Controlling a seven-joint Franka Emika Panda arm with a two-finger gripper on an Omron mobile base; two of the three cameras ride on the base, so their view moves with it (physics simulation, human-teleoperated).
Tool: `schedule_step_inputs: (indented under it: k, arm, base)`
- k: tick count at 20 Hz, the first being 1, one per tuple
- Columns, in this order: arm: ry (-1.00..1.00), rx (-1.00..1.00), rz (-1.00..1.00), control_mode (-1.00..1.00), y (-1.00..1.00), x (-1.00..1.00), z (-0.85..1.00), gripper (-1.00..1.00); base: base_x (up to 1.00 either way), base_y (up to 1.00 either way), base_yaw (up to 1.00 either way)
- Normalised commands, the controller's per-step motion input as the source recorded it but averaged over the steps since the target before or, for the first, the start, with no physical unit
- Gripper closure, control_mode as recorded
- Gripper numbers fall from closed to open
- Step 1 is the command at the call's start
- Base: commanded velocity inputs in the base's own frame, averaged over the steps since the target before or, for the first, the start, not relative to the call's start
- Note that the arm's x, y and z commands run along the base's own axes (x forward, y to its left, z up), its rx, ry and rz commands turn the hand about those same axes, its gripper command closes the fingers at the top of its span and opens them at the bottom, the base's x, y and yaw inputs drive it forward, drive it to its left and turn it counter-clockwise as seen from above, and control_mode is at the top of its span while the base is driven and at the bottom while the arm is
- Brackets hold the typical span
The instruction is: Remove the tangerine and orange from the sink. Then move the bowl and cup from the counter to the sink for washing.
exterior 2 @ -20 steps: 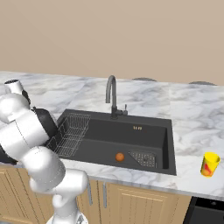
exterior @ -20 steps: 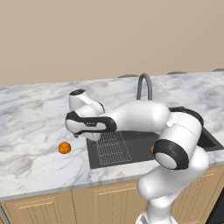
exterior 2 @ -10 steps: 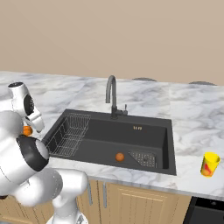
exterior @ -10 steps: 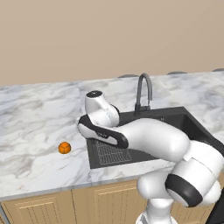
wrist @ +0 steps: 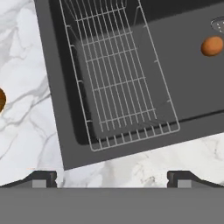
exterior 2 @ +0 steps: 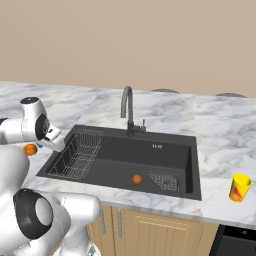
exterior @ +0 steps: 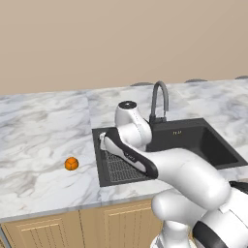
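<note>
One orange fruit (exterior 2: 136, 179) lay on the floor of the sink (exterior 2: 172, 147) beside the drain, well off from the empty, wide-spread gripper (wrist: 112, 177) that hung above the sink's wire rack (wrist: 118, 74) end.

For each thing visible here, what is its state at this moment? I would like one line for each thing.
sink: no water seen, one fruit inside.
fruit in the sink: on the basin floor, beside the drain.
fruit on the counter: out of the sink, left of it.
cup: upright on the counter, right of the sink.
wire rack: empty.
faucet: no water running.
gripper: open, holding nothing.
</note>
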Motion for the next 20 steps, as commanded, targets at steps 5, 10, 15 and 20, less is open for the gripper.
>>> schedule_step_inputs:
  k: [5, 10, 15, 20]
  arm:
    - [0.0, 0.0, 0.19, -1.0, -0.55, -0.12, 0.11, -1.0]
    - [0.0, 0.0, 0.16, -1.0, -0.56, -0.05, 0.05, -1.0]
    - [0.0, 0.0, 0.09, -1.0, -0.54, 0.0, 0.01, -1.0]
    - [0.0, 0.0, 0.03, -1.0, -0.55, 0.01, 0.0, -1.0]
  base:
    - [0.0, 0.0, 0.0]
    - [0.0, 0.0, 0.0]
    - [0.0, 0.0, 0.0]
    - [0.0, 0.0, 0.0]
